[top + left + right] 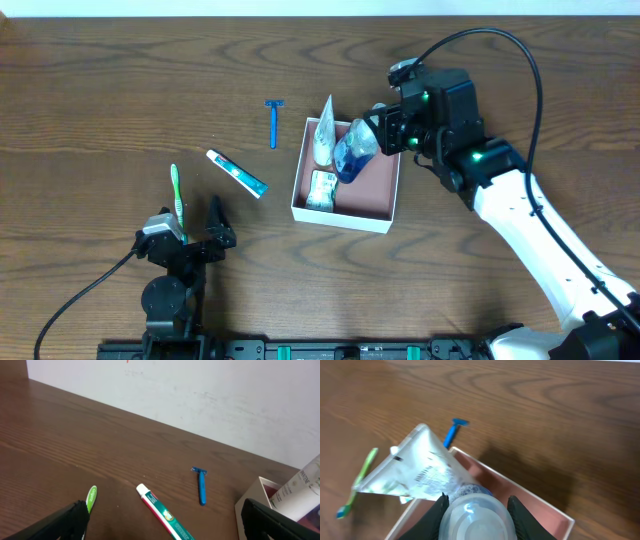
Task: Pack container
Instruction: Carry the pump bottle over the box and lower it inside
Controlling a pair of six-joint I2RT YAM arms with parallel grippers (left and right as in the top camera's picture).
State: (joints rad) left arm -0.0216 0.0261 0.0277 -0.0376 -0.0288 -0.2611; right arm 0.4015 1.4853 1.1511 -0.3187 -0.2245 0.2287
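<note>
The container [372,185], a square shallow box with white walls and a pinkish inside, sits at the table's middle. It holds a white tube [323,138] leaning at its far left and a small packet [320,188]. My right gripper [378,132] is shut on a blue-liquid bottle [353,155], tilted over the box. In the right wrist view the bottle [477,517] sits between the fingers [478,507] above the container [530,495]. My left gripper [197,238] is open and empty near the front left.
A green toothbrush [177,195], a toothpaste tube [238,173] and a blue razor [273,122] lie on the wood table left of the box. The left wrist view shows the toothbrush [91,498], toothpaste [162,512], razor [201,486] and the container's corner [260,491].
</note>
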